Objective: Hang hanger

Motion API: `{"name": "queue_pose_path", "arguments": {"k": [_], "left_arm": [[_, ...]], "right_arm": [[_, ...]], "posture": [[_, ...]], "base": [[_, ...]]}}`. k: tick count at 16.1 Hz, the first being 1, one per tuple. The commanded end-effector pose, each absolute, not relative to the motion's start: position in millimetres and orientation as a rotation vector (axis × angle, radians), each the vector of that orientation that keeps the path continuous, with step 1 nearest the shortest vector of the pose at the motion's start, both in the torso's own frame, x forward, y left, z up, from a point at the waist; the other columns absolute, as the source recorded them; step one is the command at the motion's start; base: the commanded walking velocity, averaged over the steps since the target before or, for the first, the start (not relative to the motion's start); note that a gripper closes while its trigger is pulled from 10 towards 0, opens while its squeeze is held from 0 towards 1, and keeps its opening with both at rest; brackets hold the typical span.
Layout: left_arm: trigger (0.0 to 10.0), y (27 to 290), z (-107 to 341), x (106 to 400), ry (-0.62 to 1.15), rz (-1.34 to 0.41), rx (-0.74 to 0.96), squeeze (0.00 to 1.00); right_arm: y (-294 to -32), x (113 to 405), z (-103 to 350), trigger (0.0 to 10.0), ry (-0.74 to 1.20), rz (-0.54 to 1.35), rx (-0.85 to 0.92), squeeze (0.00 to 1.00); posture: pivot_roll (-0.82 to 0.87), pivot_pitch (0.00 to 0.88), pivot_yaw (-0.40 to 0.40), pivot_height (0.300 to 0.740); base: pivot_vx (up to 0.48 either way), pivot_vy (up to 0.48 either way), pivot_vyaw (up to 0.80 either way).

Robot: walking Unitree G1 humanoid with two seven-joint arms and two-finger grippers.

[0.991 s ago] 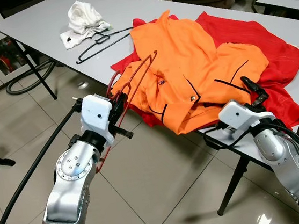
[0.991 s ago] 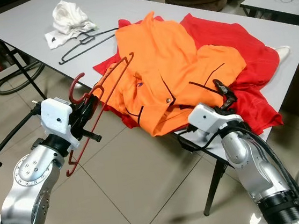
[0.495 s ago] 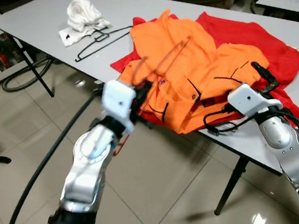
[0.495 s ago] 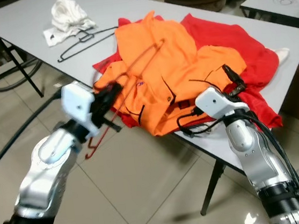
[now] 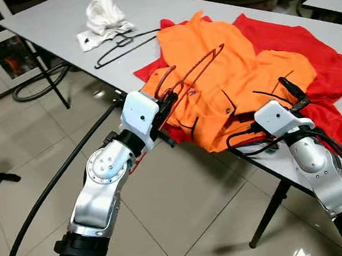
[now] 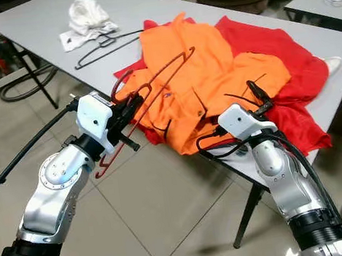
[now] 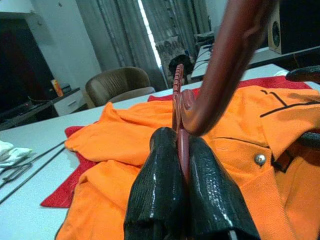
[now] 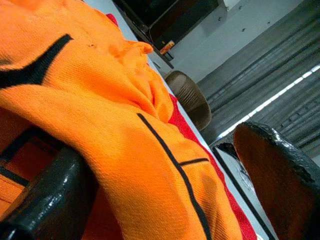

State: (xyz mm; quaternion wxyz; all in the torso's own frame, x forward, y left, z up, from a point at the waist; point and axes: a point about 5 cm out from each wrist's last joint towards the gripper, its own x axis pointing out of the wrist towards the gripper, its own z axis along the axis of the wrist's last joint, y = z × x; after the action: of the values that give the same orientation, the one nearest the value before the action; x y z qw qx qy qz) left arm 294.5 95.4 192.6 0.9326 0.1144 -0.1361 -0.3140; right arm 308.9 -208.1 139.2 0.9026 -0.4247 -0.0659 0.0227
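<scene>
While the left gripper (image 7: 182, 150) has its jaws clamped on the red hanger (image 5: 192, 73), held over the orange shirt (image 5: 212, 55) at the tabletop (image 5: 54, 24) edge, right gripper (image 5: 293, 92) jaws gape beside the shirt; hanger looks light, stiff, thin, likely slippery, best held near the hook.

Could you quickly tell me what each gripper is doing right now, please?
Left gripper: shut on the red hanger, held over the orange shirt.
Right gripper: open, fingers on either side of the orange shirt's edge.
</scene>
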Motion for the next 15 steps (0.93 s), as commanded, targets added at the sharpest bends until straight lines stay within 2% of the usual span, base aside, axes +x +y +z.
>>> {"name": "queue_pose_path", "arguments": {"k": [1, 15], "left_arm": [[10.0, 100.2, 196.6, 297.7, -0.298, -0.619, 0.25, 0.0], [10.0, 108.1, 193.5, 300.8, -0.298, -0.545, 0.244, 0.0]], "right_arm": [[-206.0, 310.7, 137.5, 10.0, -0.128, 0.068, -0.863, 0.0], [-205.9, 314.5, 137.1, 10.0, -0.115, 0.091, -0.847, 0.0]], "posture": [[-0.04, 0.041, 0.102, 0.74], [-0.06, 0.026, 0.098, 0.74]], "base": [[0.0, 0.0, 0.0], [0.0, 0.0, 0.0]]}}
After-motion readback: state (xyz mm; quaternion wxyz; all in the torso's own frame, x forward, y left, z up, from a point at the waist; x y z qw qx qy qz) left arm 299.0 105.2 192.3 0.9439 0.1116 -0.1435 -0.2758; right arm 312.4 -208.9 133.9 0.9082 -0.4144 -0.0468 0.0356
